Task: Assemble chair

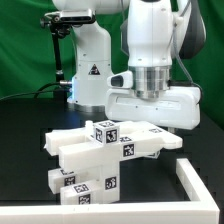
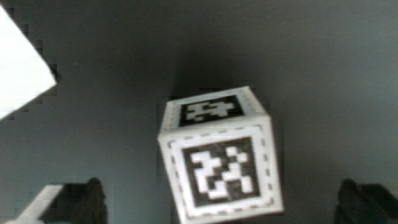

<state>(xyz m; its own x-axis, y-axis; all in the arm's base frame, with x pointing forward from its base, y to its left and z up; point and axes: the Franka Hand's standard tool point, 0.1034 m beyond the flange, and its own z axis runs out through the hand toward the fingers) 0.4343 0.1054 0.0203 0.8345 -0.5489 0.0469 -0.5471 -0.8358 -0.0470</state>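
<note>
Chair parts [image 1: 105,150], white and blocky with black-and-white square tags, heaped together on a black surface [image 1: 25,125] near the middle of the exterior view. Largest cluster of slabs and bars spread across the centre; a smaller tagged block [image 1: 85,185] lying just behind it, away from the camera. White border strip [image 1: 205,185] running along the surface edge at the exterior view's right and wrapping round the near corner. Bare black surface open on the exterior view's left of the heap and behind it, up to the robot base [image 1: 85,60] and green backdrop [image 1: 25,45].

Gripper [image 1: 150,112] hanging just behind the cluster, wide white body close over the parts, fingertips hidden behind them in the exterior view. Seen from the wrist: two dark fingers [image 2: 71,203] spread wide apart, nothing between them pinched; one tagged block [image 2: 222,155] standing in the gap, clear of both fingers, dark surface around it. A pale slab [image 2: 22,65] cutting across one corner of that view, well apart from the block.
</note>
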